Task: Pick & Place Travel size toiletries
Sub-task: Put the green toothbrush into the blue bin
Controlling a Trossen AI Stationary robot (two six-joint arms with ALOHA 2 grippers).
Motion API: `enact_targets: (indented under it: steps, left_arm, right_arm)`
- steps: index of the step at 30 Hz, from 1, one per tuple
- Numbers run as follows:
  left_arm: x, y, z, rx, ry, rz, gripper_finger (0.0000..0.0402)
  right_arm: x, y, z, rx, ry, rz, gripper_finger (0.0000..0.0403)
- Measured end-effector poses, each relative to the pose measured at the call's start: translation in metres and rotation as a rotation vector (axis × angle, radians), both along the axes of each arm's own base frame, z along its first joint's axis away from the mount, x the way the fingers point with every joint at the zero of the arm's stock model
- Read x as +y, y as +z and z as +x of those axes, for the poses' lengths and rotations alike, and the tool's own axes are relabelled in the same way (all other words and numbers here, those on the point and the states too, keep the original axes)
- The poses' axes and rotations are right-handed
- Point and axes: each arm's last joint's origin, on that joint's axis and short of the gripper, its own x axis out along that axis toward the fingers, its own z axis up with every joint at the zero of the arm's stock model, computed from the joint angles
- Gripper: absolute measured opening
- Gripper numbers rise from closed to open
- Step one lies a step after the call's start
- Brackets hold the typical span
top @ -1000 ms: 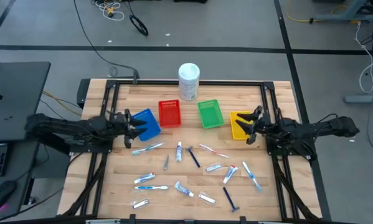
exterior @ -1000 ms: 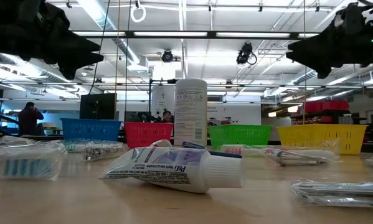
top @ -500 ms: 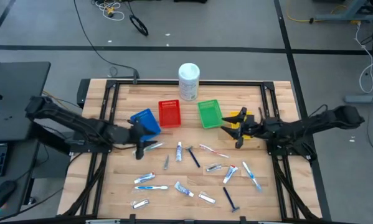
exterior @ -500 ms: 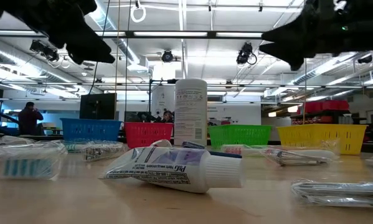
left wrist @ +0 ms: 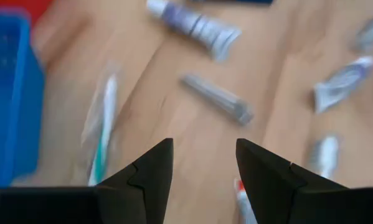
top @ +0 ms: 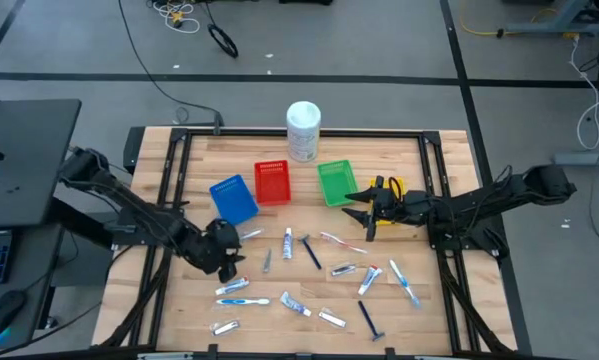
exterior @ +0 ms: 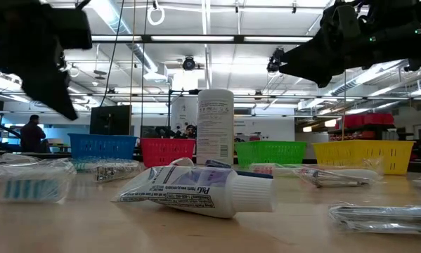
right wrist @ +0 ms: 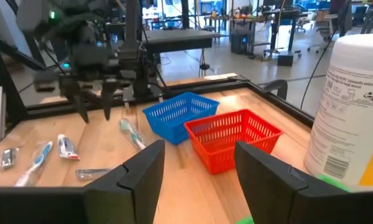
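Note:
The travel size toiletries lie flat and scattered on the wooden table's near half. Among them are a blue-white toothbrush [top: 241, 237] [left wrist: 102, 130], a silvery sachet [top: 267, 260] [left wrist: 217, 99], a small tube [top: 288, 243] [left wrist: 195, 25], a dark razor [top: 311, 250] and a pink toothbrush [top: 341, 242]. My left gripper [top: 229, 258] [left wrist: 205, 168] hangs open above the table just beyond the blue-white toothbrush, slanting down, with nothing between its fingers. My right gripper [top: 359, 214] [right wrist: 198, 168] is open and level in the air between the green basket [top: 336, 183] and the yellow basket [top: 389, 188].
Four small baskets stand in a row across the table's middle: blue [top: 233, 198], red [top: 272, 182], then the green and the yellow one. A white tub [top: 303, 130] stands at the far edge. More tubes and sachets [top: 299, 305] lie toward the near edge. A large tube [exterior: 196, 190] lies close to the low camera.
My left gripper has moved from over the blue basket toward the table's near edge and tipped downward, ending above the toiletries beside the blue-white toothbrush. My right gripper has moved toward the table's left, from over the yellow basket to beside the green one.

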Motion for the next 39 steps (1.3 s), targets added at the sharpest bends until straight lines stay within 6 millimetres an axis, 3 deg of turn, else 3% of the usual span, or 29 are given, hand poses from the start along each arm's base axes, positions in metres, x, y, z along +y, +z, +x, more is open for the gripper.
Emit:
enact_targets:
  steps: [6,19,35,39]
  left_arm:
    - [0.002,-0.017,-0.010,0.142,0.090,0.102,0.0186]
    - [0.016,-0.042,0.004,0.307,0.099,0.153,0.0186]
    - [0.027,-0.040,0.005,0.339,0.052,0.238,0.0186]
    - [0.029,-0.043,0.005,0.359,0.046,0.184,0.0186]
  right_arm:
    - [0.000,0.000,0.000,0.002,-0.001,-0.017,0.0204]
    - [-0.010,0.002,0.000,-0.007,-0.046,-0.036,0.0204]
    - [-0.013,0.001,0.000,0.000,-0.061,-0.036,0.0204]
    - [-0.013,0.001,0.000,0.003,-0.060,-0.051,0.0204]
